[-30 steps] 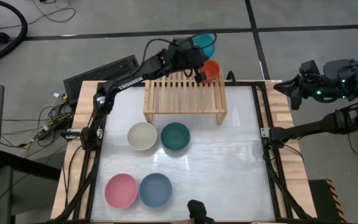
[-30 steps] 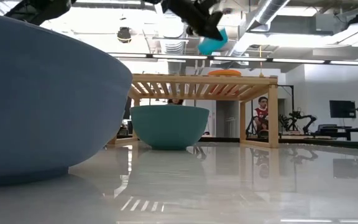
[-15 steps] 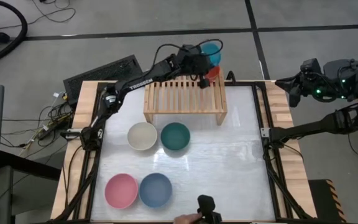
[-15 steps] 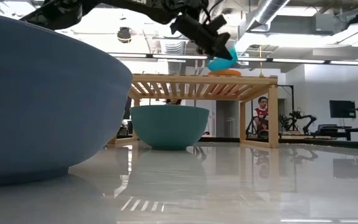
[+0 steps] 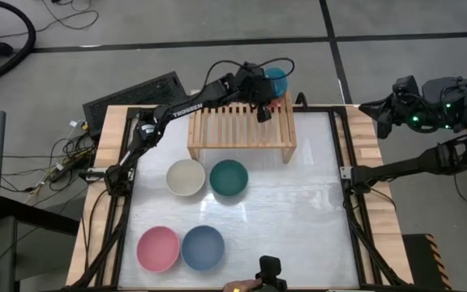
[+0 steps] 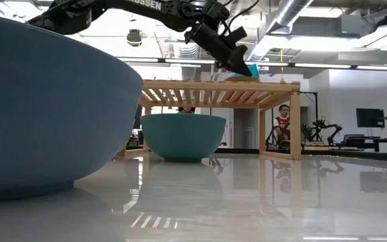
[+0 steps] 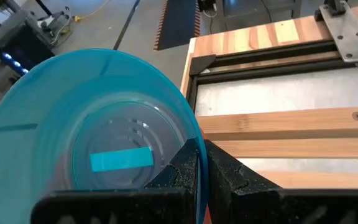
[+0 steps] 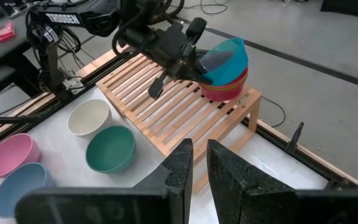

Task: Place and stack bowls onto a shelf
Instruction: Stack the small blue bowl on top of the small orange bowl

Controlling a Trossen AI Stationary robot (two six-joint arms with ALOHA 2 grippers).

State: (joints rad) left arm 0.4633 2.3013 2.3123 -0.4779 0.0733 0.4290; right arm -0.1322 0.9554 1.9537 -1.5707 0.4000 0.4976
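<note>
My left gripper (image 5: 266,86) reaches over the far right corner of the light-wood shelf (image 5: 242,128), shut on the teal bowl (image 5: 276,79). That bowl hangs tilted just above the red-orange bowl (image 8: 227,89), which stands on the shelf's slats; whether the two touch I cannot tell. The cream bowl (image 5: 186,177) and dark green bowl (image 5: 229,177) sit on the table in front of the shelf. The pink bowl (image 5: 158,248) and slate blue bowl (image 5: 203,247) rest near the near edge. My right gripper (image 8: 200,155) waits slightly open, off the table's right side. No lime green or magenta bowl shows plainly. My left gripper pinches the teal bowl's rim (image 7: 191,138), one finger inside the bowl and one outside. It comes from the table's left, slanting down. The bowl is tilted, its raised side away from the gripper, over the red-orange bowl.
A person's hand (image 5: 240,286) with a small dark object (image 5: 270,269) shows at the table's near edge. Black frame rails run along the left and right sides. Open white tabletop lies on the right half, in front of the shelf.
My left gripper has moved down and a little toward the near edge, carrying the teal bowl from above the shelf's far side to just over the red-orange bowl. It has stayed shut on the rim. The hand at the near edge has shifted slightly.
</note>
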